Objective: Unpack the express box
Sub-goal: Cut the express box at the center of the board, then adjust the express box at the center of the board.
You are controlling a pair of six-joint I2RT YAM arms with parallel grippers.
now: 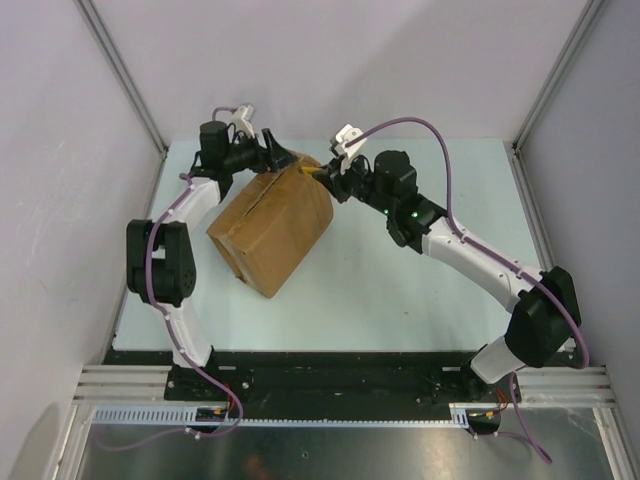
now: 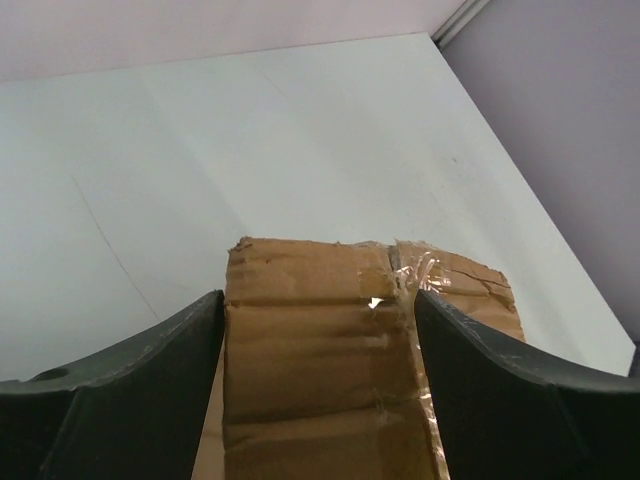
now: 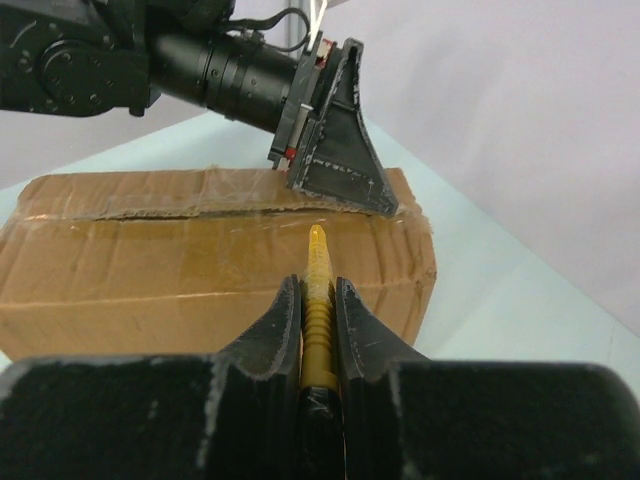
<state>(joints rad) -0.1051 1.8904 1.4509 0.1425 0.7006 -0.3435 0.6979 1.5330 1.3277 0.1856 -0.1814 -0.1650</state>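
Note:
The express box point(image 1: 272, 225) is a brown taped carton lying aslant on the table's left half. My left gripper point(image 1: 281, 156) stands open at its far top corner. In the left wrist view the cardboard point(image 2: 310, 360) fills the gap between the two dark fingers point(image 2: 150, 380) and runs on past the right one. The right wrist view shows one of those fingers point(image 3: 340, 170) resting on the box's point(image 3: 200, 260) top edge. My right gripper point(image 3: 318, 285) is shut on a yellow utility knife point(image 3: 318, 300). The knife tip points at the taped seam, close to the cardboard.
The pale table point(image 1: 400, 290) lies inside grey walls with metal frame posts point(image 1: 120, 70) at the back corners. Torn tape point(image 2: 425, 270) curls at the box's end. The right arm point(image 1: 470, 250) stretches across the table's right half.

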